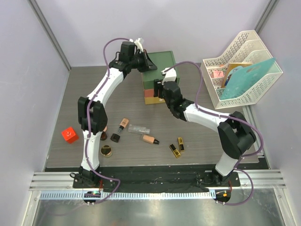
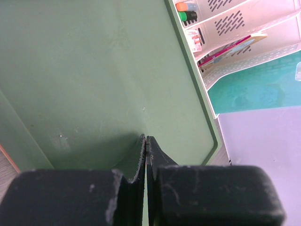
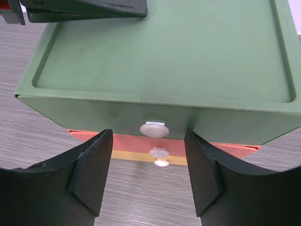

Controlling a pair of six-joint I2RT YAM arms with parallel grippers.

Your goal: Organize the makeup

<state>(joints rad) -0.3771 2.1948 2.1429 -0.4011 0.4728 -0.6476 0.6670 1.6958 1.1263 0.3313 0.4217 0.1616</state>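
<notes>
The makeup lies loose on the table in the top view: a peach tube [image 1: 121,128] with a black cap, a clear tube [image 1: 139,129], a second peach tube [image 1: 150,139], two gold-black lipsticks [image 1: 175,150] [image 1: 180,143] and a small gold jar [image 1: 107,151]. My left gripper [image 1: 148,64] [image 2: 146,139] is shut and empty, its tips resting on the green top of the drawer box [image 2: 94,84]. At the box's front my right gripper [image 1: 159,87] [image 3: 148,157] is open. Its fingers [image 3: 91,169] flank the top drawer's white knob [image 3: 154,129], which sits just beyond the tips.
The drawer box [image 1: 162,59] has orange and yellow drawers below, each with a white knob [image 3: 158,152]. A white file rack [image 1: 242,66] holding a teal folder [image 2: 254,89] stands at the back right. A red cube [image 1: 69,135] sits at the left. Another small jar [image 1: 103,135] is half hidden by the left arm.
</notes>
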